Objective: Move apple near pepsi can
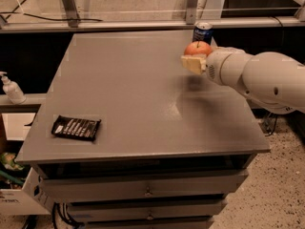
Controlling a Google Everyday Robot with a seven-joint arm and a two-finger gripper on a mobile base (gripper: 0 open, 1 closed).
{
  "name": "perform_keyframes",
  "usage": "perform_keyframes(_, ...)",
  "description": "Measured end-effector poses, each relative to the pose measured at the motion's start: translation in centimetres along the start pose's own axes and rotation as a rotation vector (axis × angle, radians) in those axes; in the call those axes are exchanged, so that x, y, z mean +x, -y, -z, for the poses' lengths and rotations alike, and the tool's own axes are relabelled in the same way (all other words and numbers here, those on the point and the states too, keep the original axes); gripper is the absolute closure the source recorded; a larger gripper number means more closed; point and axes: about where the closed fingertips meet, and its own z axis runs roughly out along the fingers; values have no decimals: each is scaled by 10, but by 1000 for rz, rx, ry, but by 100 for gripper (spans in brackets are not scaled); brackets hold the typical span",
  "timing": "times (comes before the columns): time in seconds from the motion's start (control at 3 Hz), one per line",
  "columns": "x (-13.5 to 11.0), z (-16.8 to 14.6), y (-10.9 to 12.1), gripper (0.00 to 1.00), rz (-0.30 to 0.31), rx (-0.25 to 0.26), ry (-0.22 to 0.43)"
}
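The red-orange apple (198, 47) is held in my gripper (194, 61) above the table's far right part. The cream-coloured finger (192, 64) shows just under and in front of the apple; the gripper is shut on it. The dark blue pepsi can (203, 32) stands upright at the table's far right edge, just behind the apple and partly hidden by it. My white arm (257, 76) reaches in from the right.
A flat black snack wrapper (76, 127) lies near the grey table's (133, 94) front left corner. A white pump bottle (11, 88) stands on a shelf to the left. Metal railing runs behind the table. Drawers sit below the tabletop.
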Motion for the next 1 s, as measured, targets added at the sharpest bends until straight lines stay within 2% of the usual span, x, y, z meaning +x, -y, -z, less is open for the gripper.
perform_keyframes(0.67,-2,-2,-8,100,1,-15,12)
perform_keyframes(1.0,-4,-22,-8,100,23,-18,46)
